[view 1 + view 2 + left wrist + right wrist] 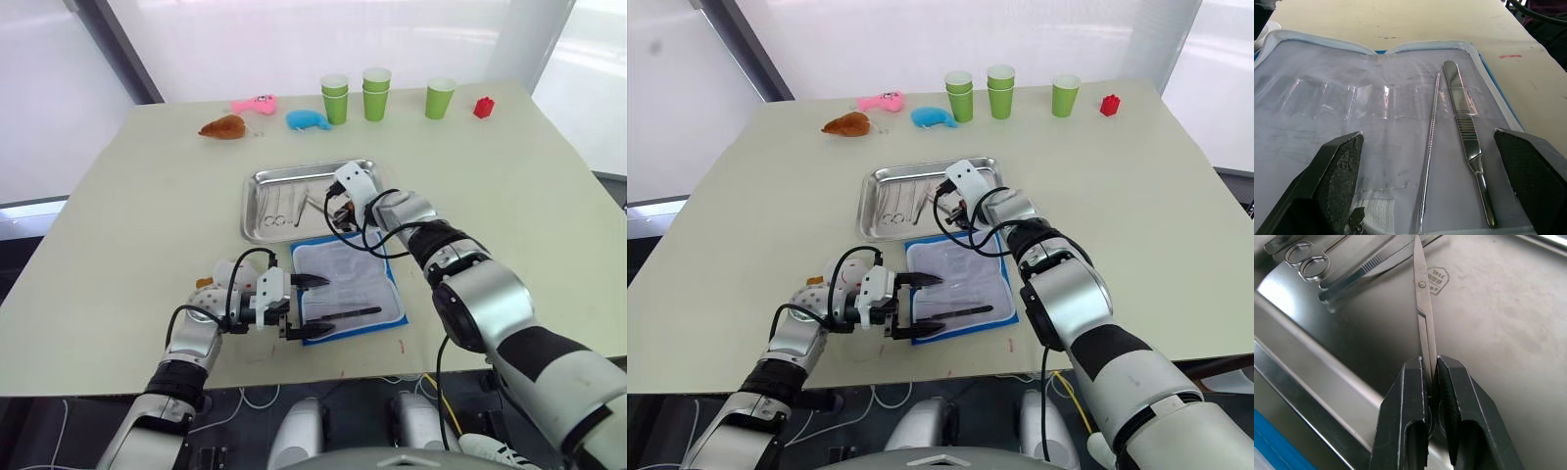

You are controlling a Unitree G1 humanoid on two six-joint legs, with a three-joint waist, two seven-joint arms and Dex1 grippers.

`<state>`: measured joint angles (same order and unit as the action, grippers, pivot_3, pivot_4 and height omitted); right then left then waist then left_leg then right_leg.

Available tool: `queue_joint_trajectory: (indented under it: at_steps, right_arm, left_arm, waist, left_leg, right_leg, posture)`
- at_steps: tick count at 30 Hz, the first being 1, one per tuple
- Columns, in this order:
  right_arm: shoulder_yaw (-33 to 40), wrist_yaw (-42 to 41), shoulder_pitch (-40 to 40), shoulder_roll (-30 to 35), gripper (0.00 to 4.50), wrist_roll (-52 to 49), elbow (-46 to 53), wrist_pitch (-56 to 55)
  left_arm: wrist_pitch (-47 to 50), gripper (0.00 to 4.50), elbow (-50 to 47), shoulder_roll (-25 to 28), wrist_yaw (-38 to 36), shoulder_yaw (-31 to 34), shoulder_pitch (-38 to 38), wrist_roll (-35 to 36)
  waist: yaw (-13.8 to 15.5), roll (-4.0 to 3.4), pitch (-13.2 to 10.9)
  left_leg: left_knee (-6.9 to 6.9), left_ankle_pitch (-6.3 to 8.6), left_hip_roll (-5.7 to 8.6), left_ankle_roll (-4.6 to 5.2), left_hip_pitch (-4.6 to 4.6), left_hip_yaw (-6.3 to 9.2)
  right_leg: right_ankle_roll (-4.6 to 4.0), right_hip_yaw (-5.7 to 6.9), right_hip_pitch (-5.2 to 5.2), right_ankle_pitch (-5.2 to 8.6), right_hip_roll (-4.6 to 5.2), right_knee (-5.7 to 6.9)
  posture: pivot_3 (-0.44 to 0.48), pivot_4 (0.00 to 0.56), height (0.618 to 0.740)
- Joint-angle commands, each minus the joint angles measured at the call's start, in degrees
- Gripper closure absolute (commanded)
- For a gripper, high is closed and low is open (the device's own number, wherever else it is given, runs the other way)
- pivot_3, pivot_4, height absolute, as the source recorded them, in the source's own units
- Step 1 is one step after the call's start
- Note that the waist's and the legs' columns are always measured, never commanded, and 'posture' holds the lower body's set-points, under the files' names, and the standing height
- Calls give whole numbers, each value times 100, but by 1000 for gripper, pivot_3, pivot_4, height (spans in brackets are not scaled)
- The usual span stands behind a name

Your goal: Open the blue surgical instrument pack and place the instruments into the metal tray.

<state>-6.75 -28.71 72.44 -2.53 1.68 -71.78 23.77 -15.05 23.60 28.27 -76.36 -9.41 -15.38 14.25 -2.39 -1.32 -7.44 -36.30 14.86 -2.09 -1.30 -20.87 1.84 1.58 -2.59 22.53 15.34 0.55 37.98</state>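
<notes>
The blue surgical instrument pack [349, 276] lies open on the table in front of the metal tray [257, 213], pale lining up. My left gripper [312, 306] is open at the pack's near left edge. Its fingers straddle two instruments still on the lining, a thin probe [1429, 152] and a flat silver handle [1464, 127]. My right gripper [1431, 367] hovers over the tray [1498, 308], shut on slim scissors [1422, 308] that point down toward the tray floor. Ring-handled scissors [1308, 262] and tweezers [1366, 269] lie in the tray.
Along the far edge of the table stand two stacks of green cups [376, 93], a single green cup and a red block [483, 107]. A pink toy [255, 103], a blue plush [307, 119] and a brown toy [223, 127] lie behind the tray. The table's front edge is just on the near side of my left gripper.
</notes>
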Motion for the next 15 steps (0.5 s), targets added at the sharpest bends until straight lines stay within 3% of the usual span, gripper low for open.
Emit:
queue_joint_trajectory:
  at_steps: [1,3,4,5,10,11,15]
  right_arm:
    - [103,-11,231,-30,3991,16,24,-140]
    - [111,-47,258,-37,3387,37,8,-181]
    - [117,-72,273,-39,2627,40,8,-205]
    - [131,-81,285,-40,2440,39,10,-218]
    - [167,-121,325,11,288,60,74,-374]
    - [171,-161,340,46,37,66,104,-415]
    - [218,-399,367,186,37,15,240,-599]
  left_arm:
    - [386,0,604,-47,73,-462,497,-494]
    - [392,0,595,-57,81,-465,508,-491]
    - [395,0,597,-60,82,-463,508,-487]
    - [396,0,601,-60,81,-461,507,-485]
    - [392,0,617,-62,85,-452,496,-480]
    - [391,0,620,-63,85,-451,495,-479]
    - [389,0,630,-58,75,-450,494,-477]
  waist:
    - [0,0,0]
    - [-1,0,0]
    - [-1,0,0]
    - [-1,0,0]
    - [-1,0,0]
    - [-1,0,0]
    - [-1,0,0]
  left_leg:
    - [0,0,0,0,0,0]
    - [0,0,0,0,0,0]
    - [0,0,0,0,0,0]
    - [0,0,0,0,0,0]
    - [0,0,0,0,0,0]
    - [0,0,0,0,0,0]
    - [0,0,0,0,0,0]
  right_leg:
    - [0,0,0,0,0,0]
    - [0,0,0,0,0,0]
    - [0,0,0,0,0,0]
    - [0,0,0,0,0,0]
    - [0,0,0,0,0,0]
    - [0,0,0,0,0,0]
    - [0,0,0,0,0,-1]
  posture:
    - [0,150,740]
    - [0,150,740]
    - [0,150,740]
    - [0,150,740]
    - [0,150,740]
    - [0,150,740]
    - [0,150,740]
